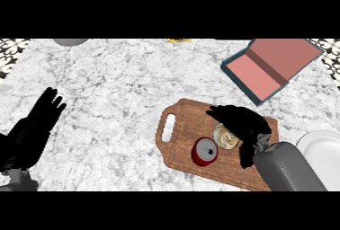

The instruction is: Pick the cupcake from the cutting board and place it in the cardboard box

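Right hand (pixel 238 120), black and at the end of a grey forearm, sits over the brown wooden cutting board (pixel 182 117) with its fingers stretched out to the left above and beside the pale swirled cupcake (pixel 224 137), not yet grasping it. Part of the cupcake shows below the palm, and it is on the board. Just left of the cupcake, also on the board, lies a small round red object with a grey centre (pixel 204 151). The board has a handle slot at its left end and rests on a white and grey marble counter (pixel 113 85). Far and to the right of the board sits the open cardboard box (pixel 271 67), pink inside with dark teal outer walls. A white plate (pixel 323 146) shows at the right edge. Left hand (pixel 36 123) rests open near the left edge, fingers straight and pointing to the far side.
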Controlling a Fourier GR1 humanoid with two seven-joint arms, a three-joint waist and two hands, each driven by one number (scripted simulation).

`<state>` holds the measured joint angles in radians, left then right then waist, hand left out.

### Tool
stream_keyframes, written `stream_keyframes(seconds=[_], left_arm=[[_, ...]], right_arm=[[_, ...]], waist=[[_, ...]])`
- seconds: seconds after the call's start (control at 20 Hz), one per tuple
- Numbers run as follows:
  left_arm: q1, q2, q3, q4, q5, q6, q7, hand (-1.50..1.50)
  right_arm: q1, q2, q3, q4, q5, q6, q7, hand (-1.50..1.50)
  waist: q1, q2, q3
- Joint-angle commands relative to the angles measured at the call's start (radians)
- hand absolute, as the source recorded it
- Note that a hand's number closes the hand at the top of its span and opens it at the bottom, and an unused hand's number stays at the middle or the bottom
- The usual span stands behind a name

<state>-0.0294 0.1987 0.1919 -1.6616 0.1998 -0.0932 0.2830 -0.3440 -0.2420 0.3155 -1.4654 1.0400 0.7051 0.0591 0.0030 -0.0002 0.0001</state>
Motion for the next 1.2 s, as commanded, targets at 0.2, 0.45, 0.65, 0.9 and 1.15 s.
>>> stream_keyframes(seconds=[0.2, 0.45, 0.65, 0.9, 1.15], left_arm=[[-0.007, -0.004, 0.017, 0.007, 0.01, -0.015, 0.002, 0.0], [0.068, -0.009, 0.026, -0.058, 0.003, -0.036, -0.014, 0.0], [0.004, -0.018, 0.004, 0.016, -0.017, -0.025, -0.013, 0.0], [-0.038, -0.001, 0.011, 0.001, 0.002, -0.03, 0.013, 0.0], [-0.071, 0.018, 0.022, 0.006, 0.014, -0.03, 0.051, 0.0]], right_arm=[[-0.025, 0.055, 0.021, 0.098, 0.056, -0.155, -0.106, 1.5], [-0.009, 0.031, -0.017, 0.064, 0.066, -0.123, -0.15, 1.5], [-0.17, 0.171, -0.094, 0.288, 0.091, -0.189, -0.008, 1.5], [-0.324, 0.239, -0.184, 0.465, 0.019, -0.287, 0.345, 1.5], [-0.52, 0.241, -0.128, 0.658, -0.022, -0.473, 0.46, 1.5]], waist=[[0.001, 0.001, 0.0], [0.001, -0.001, 0.0], [0.011, 0.005, 0.0], [0.051, 0.013, 0.001], [0.052, 0.012, 0.0]])
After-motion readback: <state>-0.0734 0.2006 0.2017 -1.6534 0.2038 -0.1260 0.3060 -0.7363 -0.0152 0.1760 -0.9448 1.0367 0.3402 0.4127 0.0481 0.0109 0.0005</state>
